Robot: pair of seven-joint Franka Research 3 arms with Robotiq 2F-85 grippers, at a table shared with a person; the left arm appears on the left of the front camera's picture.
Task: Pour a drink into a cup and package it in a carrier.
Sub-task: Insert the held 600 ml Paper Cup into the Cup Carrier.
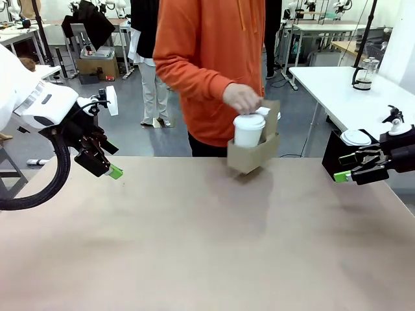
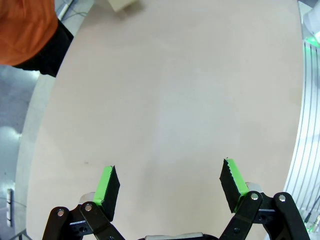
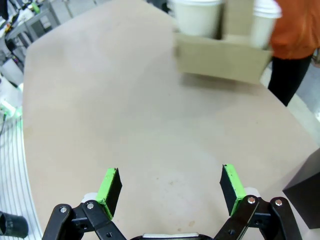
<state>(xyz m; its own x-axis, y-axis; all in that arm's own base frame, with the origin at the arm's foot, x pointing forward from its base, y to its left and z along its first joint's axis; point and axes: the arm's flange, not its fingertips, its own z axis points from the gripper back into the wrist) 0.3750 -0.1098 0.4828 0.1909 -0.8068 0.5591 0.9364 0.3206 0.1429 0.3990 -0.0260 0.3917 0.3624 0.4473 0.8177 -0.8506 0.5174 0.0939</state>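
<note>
A person's hand grips the handle of the brown cardboard carrier and holds it tilted just above the table's far edge. A white cup stands in its near pocket, and a second white cup peeks out behind the handle panel. The right wrist view has the carrier ahead with both cups at the frame's top. The drink is hidden. My left gripper hovers open at the left over bare table. My right gripper hovers open at the right edge.
A black box stands at the table's right edge behind my right gripper, with a white cup lid on it. The tan table is bare between the arms. A glass pot sits on a white table behind.
</note>
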